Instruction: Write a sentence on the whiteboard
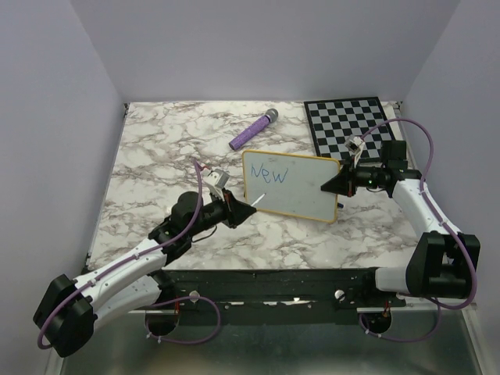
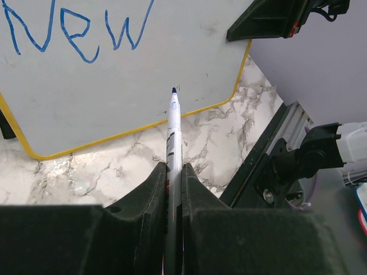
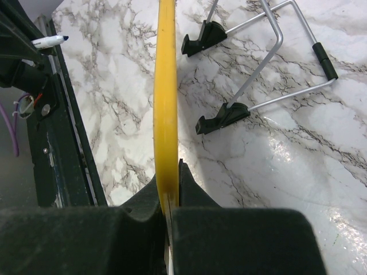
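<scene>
Pinching marker (image 2: 173, 126) in left gripper (image 2: 173, 172), tip near whiteboard (image 1: 301, 191), below lettering (image 1: 271, 172).
Clamping board's yellow edge tight in right gripper (image 3: 169, 189).

Tabletop (image 1: 156, 148): marble-patterned, glossy, sheen strongest toward 4 o'clock in the right wrist view.
Whiteboard (image 1: 301, 195): smooth satin-white face, faint scuffs. Its yellow frame (image 3: 164, 86) looks like smooth plastic.
Stand (image 3: 269, 51): bare bright metal wire. Its feet (image 3: 223, 117) are matt black plastic.
Marker (image 2: 173, 134): glossy white plastic barrel.
Left gripper (image 2: 174, 169) pads (image 2: 143, 217): matt black, fine-grained.
</scene>
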